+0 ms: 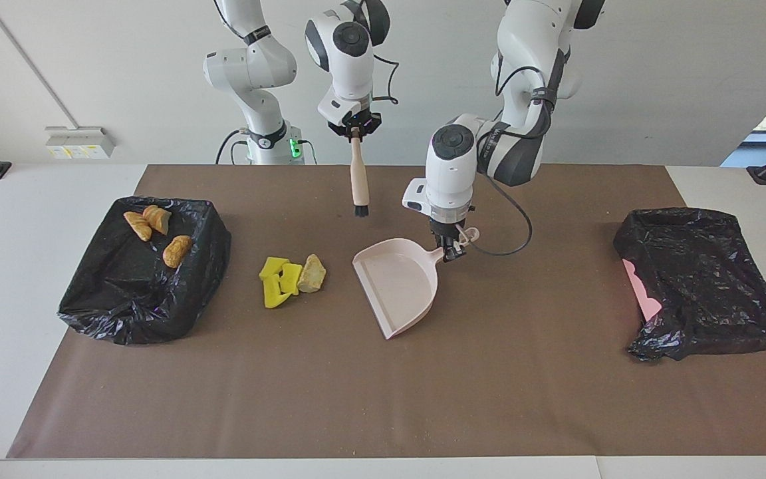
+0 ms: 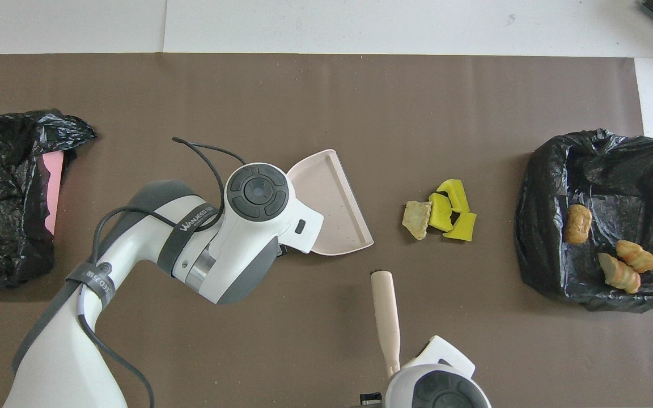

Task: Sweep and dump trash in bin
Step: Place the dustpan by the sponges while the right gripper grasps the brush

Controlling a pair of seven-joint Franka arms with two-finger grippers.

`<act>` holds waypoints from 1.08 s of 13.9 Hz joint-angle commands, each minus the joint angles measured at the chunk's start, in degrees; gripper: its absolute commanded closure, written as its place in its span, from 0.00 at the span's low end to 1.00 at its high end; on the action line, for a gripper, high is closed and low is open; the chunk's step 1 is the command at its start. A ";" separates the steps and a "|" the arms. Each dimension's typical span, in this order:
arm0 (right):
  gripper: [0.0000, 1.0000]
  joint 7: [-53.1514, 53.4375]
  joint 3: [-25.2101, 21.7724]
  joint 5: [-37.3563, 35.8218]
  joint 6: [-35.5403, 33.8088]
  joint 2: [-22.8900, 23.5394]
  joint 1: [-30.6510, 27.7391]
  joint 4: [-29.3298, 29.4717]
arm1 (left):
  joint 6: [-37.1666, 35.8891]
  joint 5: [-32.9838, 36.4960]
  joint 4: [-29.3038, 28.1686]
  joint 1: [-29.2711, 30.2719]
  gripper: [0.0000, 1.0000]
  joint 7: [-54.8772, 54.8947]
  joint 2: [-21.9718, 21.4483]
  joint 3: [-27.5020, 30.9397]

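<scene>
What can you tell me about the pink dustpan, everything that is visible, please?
The dustpan is pale pink, seemingly plastic, a shallow scoop with raised walls and a short handle. It looks empty. The left end effector is shut on its handle. Its open mouth faces the trash pile, from which it stands apart, over the brown mat.

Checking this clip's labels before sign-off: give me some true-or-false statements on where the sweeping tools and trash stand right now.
1. The left end effector is shut on the dustpan's handle. True.
2. The right end effector hangs empty. False: it holds the brush, bristles down.
3. The yellow wedges lie in the dustpan. False: they lie on the mat beside the beige chunk.
4. Three orange-brown pieces lie in the bin at the right arm's end. True.
</scene>
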 commanded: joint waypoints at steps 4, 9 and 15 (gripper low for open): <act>1.00 -15.07 0.01 -7.83 1.12 2.59 -21.59 2.73 | 4.21 0.74 -5.74 -2.40 1.00 0.96 -2.90 0.68; 1.00 -20.83 0.01 -23.55 12.18 14.07 -27.60 4.04 | 4.39 1.09 -7.93 -3.11 1.00 0.87 -4.04 0.68; 1.00 -20.39 0.36 -31.32 14.76 26.32 -26.73 8.35 | 4.48 1.09 -8.38 -3.11 1.00 0.69 -4.22 0.68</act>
